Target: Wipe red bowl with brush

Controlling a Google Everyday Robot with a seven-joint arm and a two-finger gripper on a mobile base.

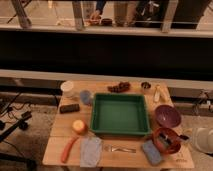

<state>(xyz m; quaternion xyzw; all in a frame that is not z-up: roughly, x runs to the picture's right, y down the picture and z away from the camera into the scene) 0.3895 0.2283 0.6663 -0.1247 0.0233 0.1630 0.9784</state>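
Over red bowl (155, 136), gripper (168, 142), purple bowl (167, 116) behind, jaws about shut.

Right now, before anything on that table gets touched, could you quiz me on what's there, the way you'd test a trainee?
1. True or false: the gripper hovers over the green tray.
2. What lies on the table just in front of the tray's near edge? A. the fork B. the white cup C. the purple bowl
3. Which bowl is the gripper over?
Key: 1 false, the gripper is to the right of it; 2 A; 3 the red bowl.
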